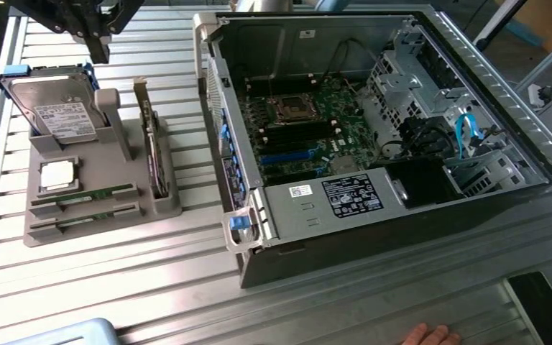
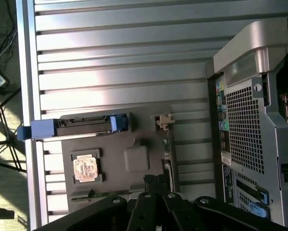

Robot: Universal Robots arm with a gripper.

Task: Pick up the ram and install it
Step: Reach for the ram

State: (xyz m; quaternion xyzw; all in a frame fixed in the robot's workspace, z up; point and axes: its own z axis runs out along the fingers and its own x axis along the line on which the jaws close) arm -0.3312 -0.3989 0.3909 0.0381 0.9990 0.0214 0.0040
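- A black two-fingered gripper [image 1: 98, 52] on the single robot arm hangs above the far end of a grey moulded parts holder [image 1: 166, 207], which sits on a ribbed metal table [image 1: 161, 287].
- The gripper's fingers are pressed together, and nothing shows pinched between them.
- The ram [image 1: 89, 195] — a long, thin green circuit-board stick — stands on its long edge in a slot at the holder's near end. A second green stick [image 1: 83, 218] stands in the next slot, parallel and just beside it.
- Key relation: in the exterior view the ram lies well apart from the gripper, lower in the picture and towards the camera, roughly along the holder's length.
- Between the two stand a silver boxy hard drive with a white label [image 1: 57, 115] and a small square processor chip [image 1: 57, 175].
- Both sticks have their long axis running across the exterior view, left to right, rising slightly towards the right. That is roughly crosswise to the line from the gripper to the ram.
- A tall upright expansion card with a metal bracket [image 1: 149, 144] stands along the holder's edge on the exterior view's right.
- Beyond it an open grey computer case [image 1: 372, 237] shows its green motherboard [image 1: 305, 136].
- Judging from this, no grasp has been made — the ram rests untouched in its slot.
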